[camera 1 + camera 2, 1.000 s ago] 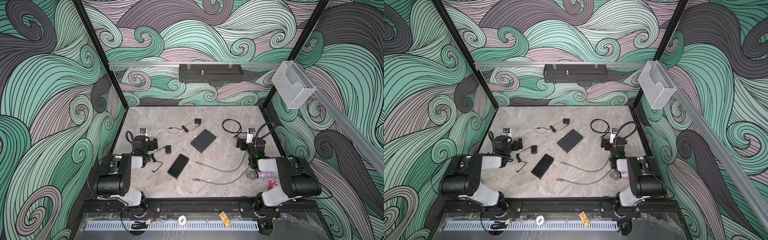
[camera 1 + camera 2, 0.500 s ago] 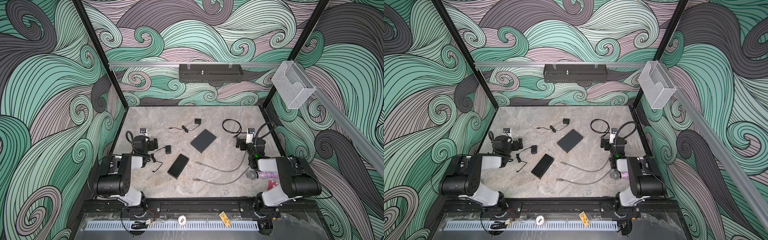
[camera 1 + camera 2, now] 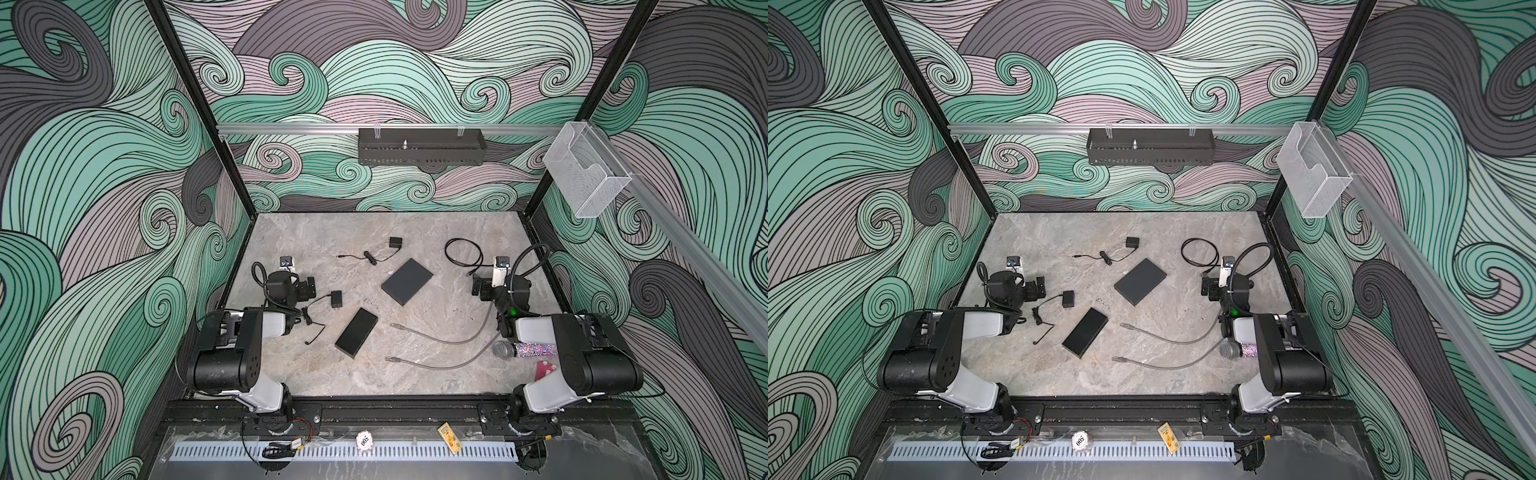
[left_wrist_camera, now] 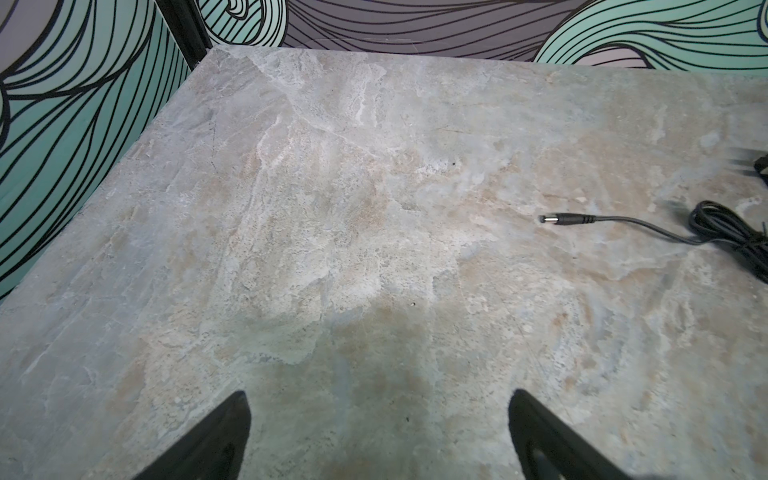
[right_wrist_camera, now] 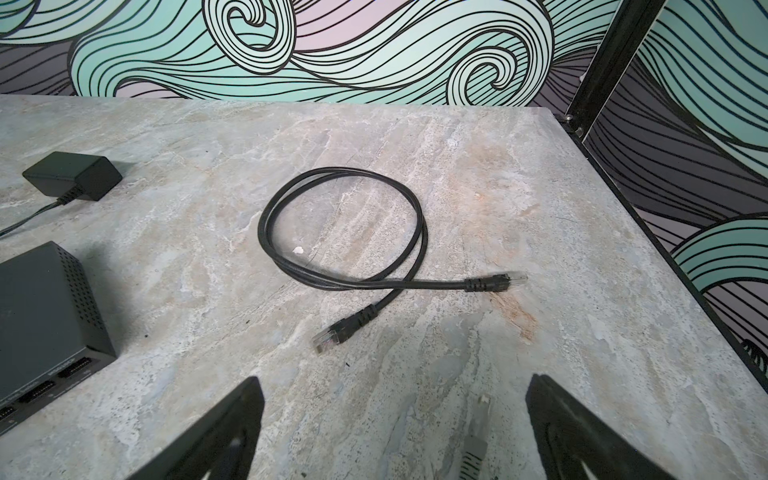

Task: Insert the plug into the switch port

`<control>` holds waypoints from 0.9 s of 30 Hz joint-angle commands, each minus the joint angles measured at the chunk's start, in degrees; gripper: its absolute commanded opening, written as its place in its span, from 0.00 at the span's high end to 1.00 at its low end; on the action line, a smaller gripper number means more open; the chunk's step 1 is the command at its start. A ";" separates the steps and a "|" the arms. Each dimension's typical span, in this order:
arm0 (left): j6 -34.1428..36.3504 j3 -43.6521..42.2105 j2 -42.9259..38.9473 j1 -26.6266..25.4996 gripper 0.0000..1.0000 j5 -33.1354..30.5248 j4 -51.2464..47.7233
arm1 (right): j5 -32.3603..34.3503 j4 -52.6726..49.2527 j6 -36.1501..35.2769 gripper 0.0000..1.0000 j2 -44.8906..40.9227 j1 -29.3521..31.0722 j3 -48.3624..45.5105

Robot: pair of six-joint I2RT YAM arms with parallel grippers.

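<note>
Left hand and right hand spread wide, both empty
Right hand faces the cable plug (likely first pickup), switch near it on the tabletop

Right wrist view: switch cut by pic edge, port row only partly in frame, labels too small to read; adapter cord runs out of frame; grey plug blurred, cut at edge. Left wrist view: cord bundle cut by edge, blurred there; both left gripper fingers cut off. Both top views: mic handle partly under right arm, grey cable end lost under it; in a top view pink item mostly hidden, can't ID.
</note>
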 commanded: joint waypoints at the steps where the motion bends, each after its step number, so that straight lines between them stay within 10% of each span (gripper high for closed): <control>1: 0.07 1.57 -1.32 0.36 0.02 0.51 -0.17 | -0.72 -0.10 0.00 0.01 -0.42 0.08 0.69; 10: -1.68 2.97 -12.60 -0.46 0.01 -4.92 -11.39 | 1.78 -0.49 -1.24 0.01 -2.41 1.85 0.57; 12: -4.82 3.94 -17.94 -1.39 0.01 -4.63 -13.72 | 10.84 -18.85 -2.71 0.01 -9.42 6.93 7.02; 15: -15.26 0.42 -26.07 -2.67 0.01 -4.25 -8.99 | 14.57 -34.58 7.10 0.01 -15.60 8.66 16.36; 21: -27.62 12.62 -31.69 -3.69 0.01 -0.99 -29.36 | 14.40 -32.83 34.15 0.01 -26.21 7.55 10.71; 27: -42.56 15.27 -38.15 -4.36 0.01 -2.20 -44.66 | 3.42 -40.10 30.58 0.01 -28.83 8.59 13.60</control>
